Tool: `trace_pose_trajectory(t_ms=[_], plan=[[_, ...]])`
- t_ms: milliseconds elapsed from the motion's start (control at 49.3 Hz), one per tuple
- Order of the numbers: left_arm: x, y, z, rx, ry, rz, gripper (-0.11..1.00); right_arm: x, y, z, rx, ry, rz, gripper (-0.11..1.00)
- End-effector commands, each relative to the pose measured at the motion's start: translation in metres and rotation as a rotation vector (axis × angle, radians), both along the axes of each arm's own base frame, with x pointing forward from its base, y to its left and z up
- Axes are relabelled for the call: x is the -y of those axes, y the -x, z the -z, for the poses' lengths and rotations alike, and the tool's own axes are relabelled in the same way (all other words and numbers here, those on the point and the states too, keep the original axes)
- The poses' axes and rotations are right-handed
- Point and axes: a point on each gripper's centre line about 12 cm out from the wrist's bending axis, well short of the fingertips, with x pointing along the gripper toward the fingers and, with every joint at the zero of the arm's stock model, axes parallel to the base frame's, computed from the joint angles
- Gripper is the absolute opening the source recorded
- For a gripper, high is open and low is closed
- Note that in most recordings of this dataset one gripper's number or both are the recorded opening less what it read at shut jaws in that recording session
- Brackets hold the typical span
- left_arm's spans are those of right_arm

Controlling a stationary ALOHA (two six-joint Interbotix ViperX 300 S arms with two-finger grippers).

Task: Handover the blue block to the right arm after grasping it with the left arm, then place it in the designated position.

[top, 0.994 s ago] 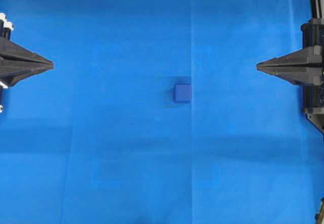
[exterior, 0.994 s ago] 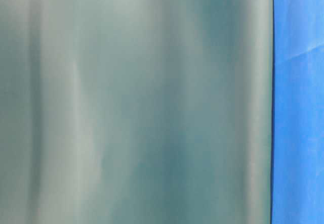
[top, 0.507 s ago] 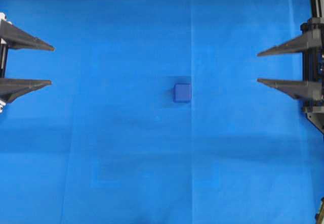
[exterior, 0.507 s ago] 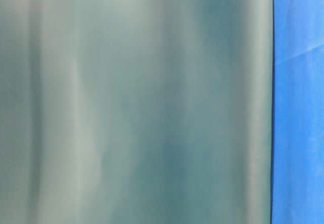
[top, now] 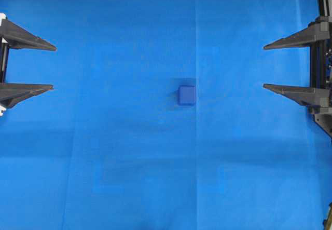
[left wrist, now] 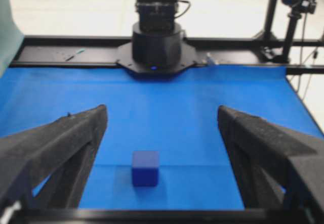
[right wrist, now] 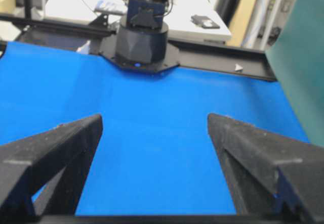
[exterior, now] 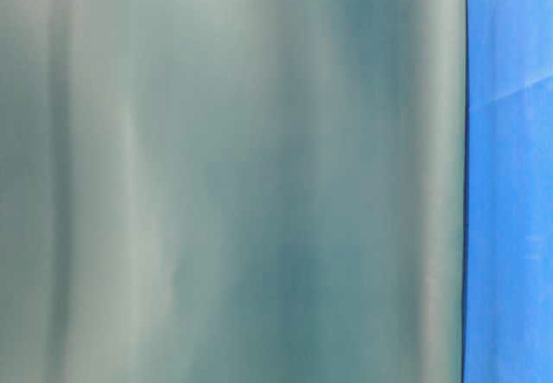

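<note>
The blue block [top: 187, 95] is a small dark-blue cube lying on the blue cloth near the middle of the overhead view. It also shows in the left wrist view [left wrist: 145, 168], ahead of the fingers and a little left of centre. My left gripper [top: 53, 67] is open and empty at the left edge, far from the block. My right gripper [top: 264, 66] is open and empty at the right edge, also far from the block. The block does not show in the right wrist view, where my right gripper [right wrist: 155, 119] frames bare cloth.
The blue cloth [top: 129, 162] covers the whole work surface. A teal sheet [exterior: 233, 175] fills most of the table-level view. The opposite arm's base [left wrist: 155, 44] stands at the far edge of the cloth; the other base [right wrist: 141, 39] shows in the right wrist view.
Both grippers have gone from shut to wide open, and spread slightly further over the last half second. The block has not moved.
</note>
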Motion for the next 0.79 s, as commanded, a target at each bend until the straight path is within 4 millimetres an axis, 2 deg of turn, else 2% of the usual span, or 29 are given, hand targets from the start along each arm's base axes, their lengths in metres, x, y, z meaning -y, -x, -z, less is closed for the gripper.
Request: trace_pose_trajectory(t_ms=[0,142,385,771], plan=[[-0.002,-0.005,-0.005,0.014,-0.001,-0.009,0.93,0.001,-0.003,-0.011,0.025,-0.004,0.005,0.98],[-0.005,-0.017,-0.004,0.006,-0.001,-0.022,0.93,0.002,-0.004,-0.009,0.02,-0.004,0.008,0.98],[-0.013,-0.055,-0.005,-0.014,-0.015,-0.055,0.93,0.002,-0.006,-0.008,0.012,-0.004,0.008,0.98],[-0.018,-0.138,-0.005,-0.048,-0.022,-0.059,0.93,0.005,-0.006,-0.008,0.014,-0.021,0.022,0.98]])
